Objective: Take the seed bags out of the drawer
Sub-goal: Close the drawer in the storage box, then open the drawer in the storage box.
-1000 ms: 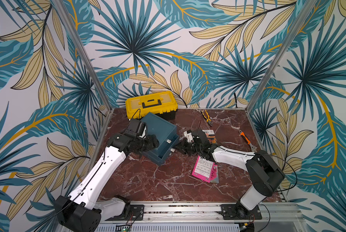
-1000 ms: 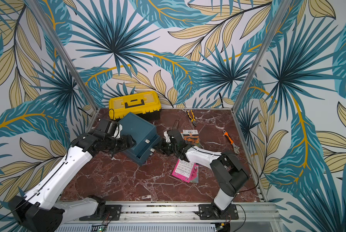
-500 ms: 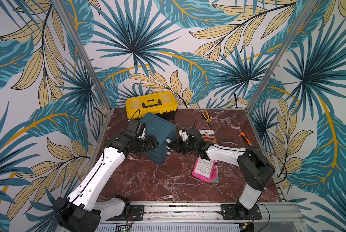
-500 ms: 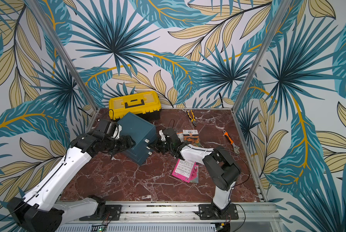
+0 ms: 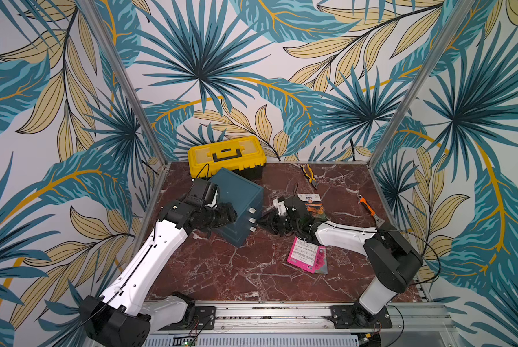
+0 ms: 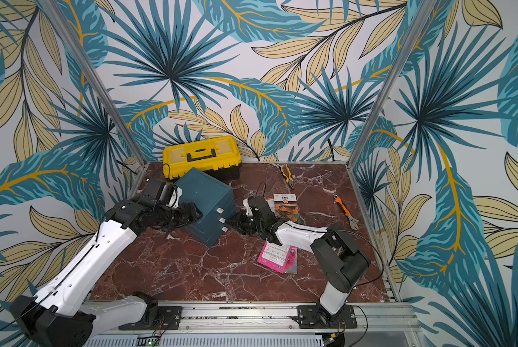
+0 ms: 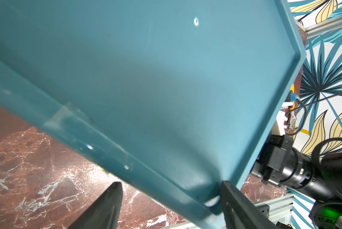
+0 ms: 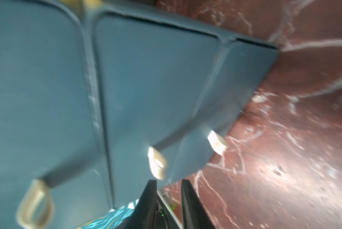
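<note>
Mid-frame in a top view, left gripper (image 5: 233, 214) clamps the tilted cabinet (image 5: 236, 195); right gripper (image 5: 263, 222), jaws barely parted and empty, risks glancing off the small drawer handle (image 5: 252, 220).

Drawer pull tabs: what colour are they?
Cream-white pull tabs on the teal drawer unit; clearest in the right wrist view.

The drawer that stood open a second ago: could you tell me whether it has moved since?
Yes. The drawer has slid back into the teal cabinet, away from the magenta seed bag, and now sits flush.
</note>
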Controlling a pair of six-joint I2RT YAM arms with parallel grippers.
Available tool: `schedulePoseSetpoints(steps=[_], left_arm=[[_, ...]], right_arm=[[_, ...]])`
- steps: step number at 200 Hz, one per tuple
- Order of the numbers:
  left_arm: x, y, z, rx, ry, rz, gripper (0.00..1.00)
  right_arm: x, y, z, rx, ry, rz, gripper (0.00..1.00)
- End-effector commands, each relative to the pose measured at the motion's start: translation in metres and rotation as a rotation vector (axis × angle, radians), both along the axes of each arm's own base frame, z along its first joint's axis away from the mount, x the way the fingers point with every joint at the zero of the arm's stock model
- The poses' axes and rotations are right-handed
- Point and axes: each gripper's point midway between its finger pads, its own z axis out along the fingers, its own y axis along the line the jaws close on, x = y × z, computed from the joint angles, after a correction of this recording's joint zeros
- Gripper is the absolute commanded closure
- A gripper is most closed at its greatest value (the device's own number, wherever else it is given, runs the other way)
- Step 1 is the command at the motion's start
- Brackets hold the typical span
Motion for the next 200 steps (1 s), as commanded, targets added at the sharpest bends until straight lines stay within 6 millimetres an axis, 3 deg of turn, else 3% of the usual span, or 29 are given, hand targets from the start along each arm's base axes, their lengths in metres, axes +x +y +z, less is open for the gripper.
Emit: schedulePoseSetpoints(steps=[1,108,200], left_arm=[[-0.007,0.002,0.000,0.012,0.007,-0.010,0.19],[-0.007,0.001,-0.002,0.013,0.013,-0.017,0.18],[-0.008,0.001,-0.001,0.012,0.016,-0.019,0.19]], right_arm=[[-0.010,-0.011,-0.027,-0.044,0.032,-0.023,0.73],[0.003,0.017,-0.050,0.022,0.059,-0.012,0.69],[0.014,0.026,-0.050,0.036,0.057,-0.020,0.69]])
